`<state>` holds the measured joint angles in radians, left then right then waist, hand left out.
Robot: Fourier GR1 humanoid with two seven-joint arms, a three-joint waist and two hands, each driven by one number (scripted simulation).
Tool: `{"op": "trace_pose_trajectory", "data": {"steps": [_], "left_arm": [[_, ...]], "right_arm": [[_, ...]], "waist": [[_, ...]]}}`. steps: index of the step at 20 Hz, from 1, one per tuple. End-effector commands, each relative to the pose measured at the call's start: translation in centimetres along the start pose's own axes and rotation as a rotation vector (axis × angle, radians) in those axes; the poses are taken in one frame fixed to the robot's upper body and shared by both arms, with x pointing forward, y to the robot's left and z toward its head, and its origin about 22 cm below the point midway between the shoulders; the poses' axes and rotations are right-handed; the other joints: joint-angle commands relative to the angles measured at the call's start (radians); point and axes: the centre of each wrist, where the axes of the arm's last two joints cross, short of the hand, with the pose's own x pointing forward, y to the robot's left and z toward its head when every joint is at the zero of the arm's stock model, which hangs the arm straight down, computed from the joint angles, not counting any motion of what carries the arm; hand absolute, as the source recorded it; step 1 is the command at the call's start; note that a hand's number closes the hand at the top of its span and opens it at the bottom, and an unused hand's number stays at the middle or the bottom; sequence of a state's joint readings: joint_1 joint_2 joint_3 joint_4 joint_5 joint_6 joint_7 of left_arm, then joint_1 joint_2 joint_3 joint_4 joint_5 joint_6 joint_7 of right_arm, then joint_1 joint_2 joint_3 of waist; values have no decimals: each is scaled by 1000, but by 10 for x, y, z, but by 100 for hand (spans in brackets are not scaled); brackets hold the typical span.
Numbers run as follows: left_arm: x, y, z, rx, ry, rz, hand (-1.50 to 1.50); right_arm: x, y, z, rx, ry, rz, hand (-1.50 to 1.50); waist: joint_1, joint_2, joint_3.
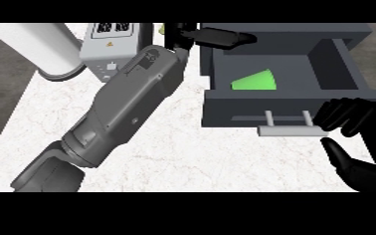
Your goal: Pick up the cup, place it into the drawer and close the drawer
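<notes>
Green wedge-like cup [257, 81] in boxy drawer [242, 110]; left robot hand [220, 36] straight-fingered above, right robot hand [346, 117] seemingly relaxed.

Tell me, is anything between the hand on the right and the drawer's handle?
Nothing visible. The right hand is at the right end of the handle, nothing between them. The green cup lies inside the open drawer. The left hand hangs over the drawer's far left corner and might hinder closing.

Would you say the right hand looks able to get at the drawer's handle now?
Probably yes: the right hand sits beside the handle with nothing between them; the left hand is off at the back of the drawer.
</notes>
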<state>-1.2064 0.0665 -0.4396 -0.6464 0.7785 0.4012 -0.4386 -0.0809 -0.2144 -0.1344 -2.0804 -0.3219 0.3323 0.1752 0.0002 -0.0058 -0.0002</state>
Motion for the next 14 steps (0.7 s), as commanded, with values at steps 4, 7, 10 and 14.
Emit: {"op": "trace_pose_trajectory", "data": {"steps": [4, 7, 10, 14], "left_arm": [[2, 61, 29, 124, 17, 39, -150], [24, 80, 34, 125, 33, 57, -150], [12, 107, 74, 151, 30, 40, -150], [4, 137, 117, 145, 60, 65, -150]], "right_arm": [[8, 7, 8, 64, 63, 151, 150], [-1, 4, 10, 100, 110, 241, 150], [0, 0, 17, 117, 143, 264, 150], [-21, 17, -11, 89, 187, 315, 150]], "waist": [[31, -7, -1], [36, -7, 0], [32, -6, 0], [40, 1, 0]]}}
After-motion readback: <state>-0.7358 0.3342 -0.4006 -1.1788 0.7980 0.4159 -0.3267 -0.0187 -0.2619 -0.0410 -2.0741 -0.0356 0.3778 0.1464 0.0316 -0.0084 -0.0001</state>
